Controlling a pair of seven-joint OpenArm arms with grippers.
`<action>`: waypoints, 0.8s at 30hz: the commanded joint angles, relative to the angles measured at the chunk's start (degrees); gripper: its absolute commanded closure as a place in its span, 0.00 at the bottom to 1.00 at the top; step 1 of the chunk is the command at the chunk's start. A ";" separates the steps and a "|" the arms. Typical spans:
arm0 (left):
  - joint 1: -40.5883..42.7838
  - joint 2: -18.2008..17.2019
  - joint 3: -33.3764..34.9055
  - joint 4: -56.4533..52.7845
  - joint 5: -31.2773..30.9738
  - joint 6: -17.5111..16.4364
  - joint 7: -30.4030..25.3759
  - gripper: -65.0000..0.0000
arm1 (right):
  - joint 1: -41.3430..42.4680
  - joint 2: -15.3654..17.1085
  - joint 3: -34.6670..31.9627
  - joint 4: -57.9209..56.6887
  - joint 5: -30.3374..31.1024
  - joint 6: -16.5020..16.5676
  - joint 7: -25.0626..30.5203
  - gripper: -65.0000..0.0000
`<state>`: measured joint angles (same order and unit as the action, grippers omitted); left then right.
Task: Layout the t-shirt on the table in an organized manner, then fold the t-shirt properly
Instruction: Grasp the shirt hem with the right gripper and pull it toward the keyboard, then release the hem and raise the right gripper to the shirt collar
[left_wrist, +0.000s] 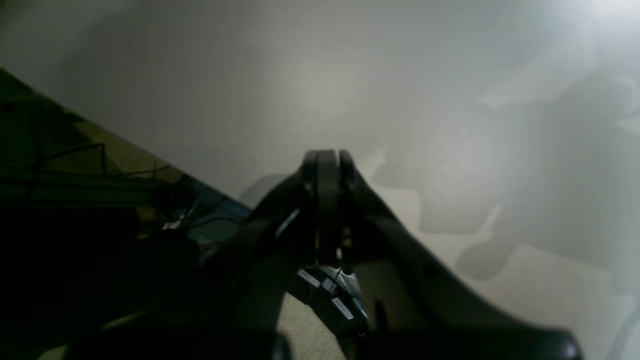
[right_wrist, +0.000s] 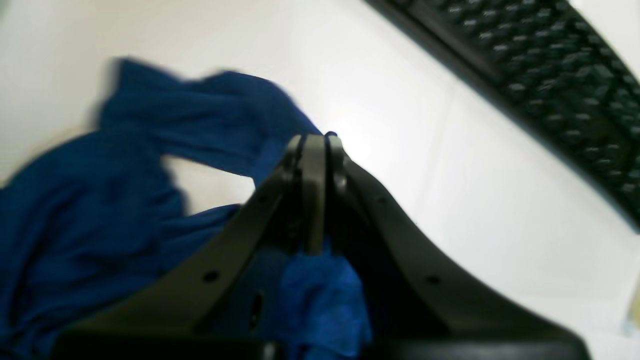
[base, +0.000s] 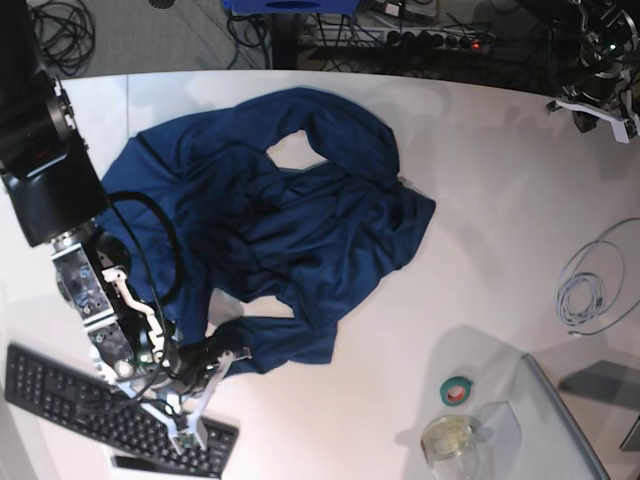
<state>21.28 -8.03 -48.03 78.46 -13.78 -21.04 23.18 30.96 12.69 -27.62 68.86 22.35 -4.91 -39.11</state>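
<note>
**Right gripper pinched on shirt hem, left arm parked off-cloth**

On the table (base: 470, 180), the t-shirt (base: 270, 210) lay crumpled across the centre-left, not flattened. Long axis ran roughly from 10 o'clock down to 5 o'clock in the base view. A looped fold at 12 o'clock left a small patch of white tabletop showing through. Which end was collar and which hem, could not tell from the bunching. One corner trailed toward 7 o'clock.

Right gripper (right_wrist: 315, 142) had that trailing corner: jaws pressed together with blue fabric pinched between them and bunched below the fingers. In the base view it sat at 7 o'clock of the shirt (base: 215, 358), just beside the keyboard (base: 90, 410).

Left gripper (left_wrist: 327, 157) had its jaws fully together with nothing between them, over bare tabletop in its wrist view, well apart from the shirt. The arm showed at 2 o'clock in the base view (base: 600, 70).

Surface: smooth white top with a curved far edge. At 5 o'clock, a green tape roll (base: 458, 391), a clear cup (base: 447, 437) and a grey glassy panel (base: 560, 430). Coiled white cable (base: 590, 285) at 3 o'clock. Dark floor with cables beyond the far edge.
</note>
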 joint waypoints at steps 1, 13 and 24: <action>0.04 -0.89 -0.36 0.89 -0.50 0.16 -1.16 1.00 | 4.25 0.98 1.55 0.11 -0.77 -0.15 1.62 1.00; 0.04 -0.54 -0.28 0.80 -0.50 0.16 -1.16 1.00 | 14.71 5.99 15.70 -7.10 -0.68 6.27 10.32 0.42; -0.05 -0.80 7.46 1.15 -0.50 0.16 -1.33 1.00 | -8.06 5.47 25.11 11.01 -0.33 6.53 -1.02 0.38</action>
<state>21.10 -7.92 -40.25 78.59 -13.80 -21.04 23.09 20.36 17.19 -2.87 78.96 22.02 1.52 -42.02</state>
